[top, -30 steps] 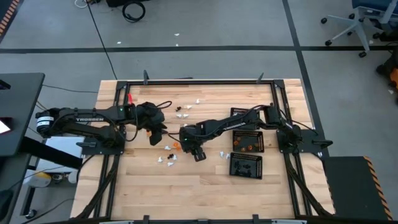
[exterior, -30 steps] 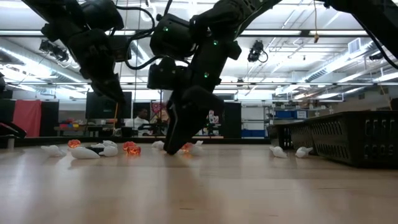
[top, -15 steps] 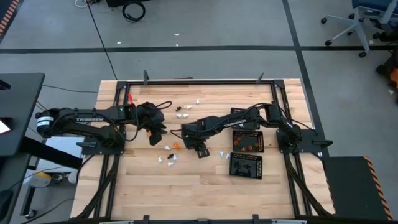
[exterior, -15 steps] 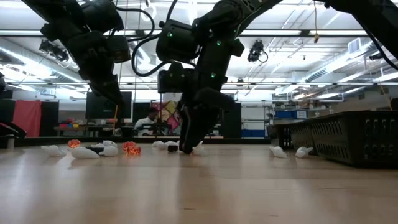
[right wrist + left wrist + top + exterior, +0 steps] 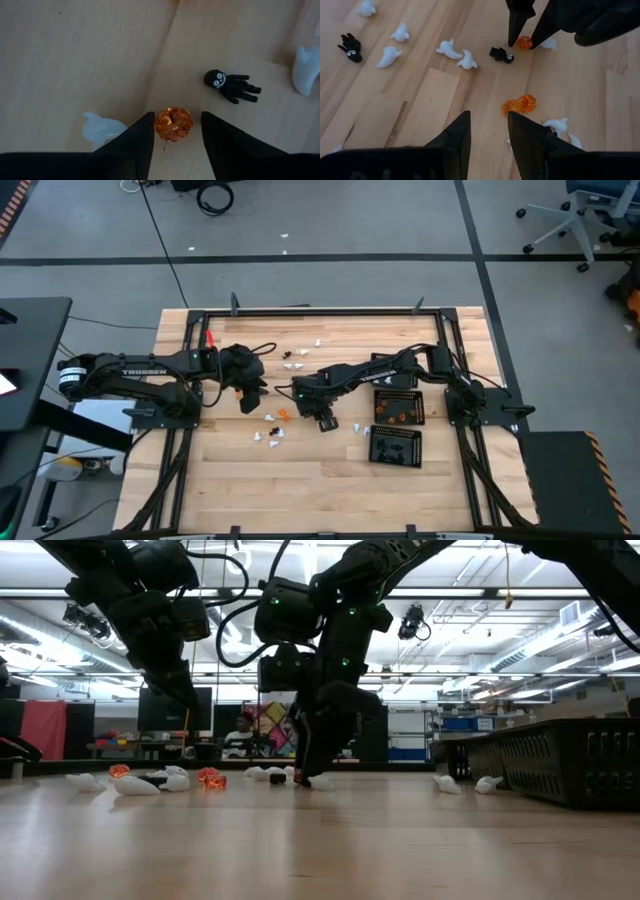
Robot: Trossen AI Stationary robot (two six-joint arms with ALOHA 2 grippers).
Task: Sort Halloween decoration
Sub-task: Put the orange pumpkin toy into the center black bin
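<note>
Right wrist view, nearest first: orange pumpkin trinket (image 5: 173, 124) sat on the wooden tabletop (image 5: 75, 55) between the two dark fingers (image 5: 137, 137) of the right pincer (image 5: 173, 131). Fingers stood apart, one either side of the pumpkin, not clamped on it; contact could not be told. White ghost trinket (image 5: 101, 129) lay just beside one finger. Black spider-like trinket (image 5: 230, 84) lay a little beyond, apart from the pumpkin; another white piece (image 5: 306, 62) showed at the frame edge.

Left wrist view: left pincer (image 5: 487, 131) hung above the tabletop, fingers apart, nothing between them. Pair of orange pumpkins (image 5: 520, 104) lay just beyond the tips, touching each other, with a white ghost (image 5: 556, 124) beside. Farther on, two white ghosts (image 5: 456, 52) side by side and a black trinket (image 5: 501, 54); beyond that, the right pincer's tips straddled the orange pumpkin. More ghosts (image 5: 395, 45) and a black piece (image 5: 350, 47) lay off to the side.

High view: right pincer (image 5: 322, 415) near table centre, left pincer (image 5: 250, 395) well apart from it, scattered trinkets (image 5: 272, 426) between and around. Three black mesh trays (image 5: 397, 407) in a column toward the right arm's base; middle tray held orange pieces.
</note>
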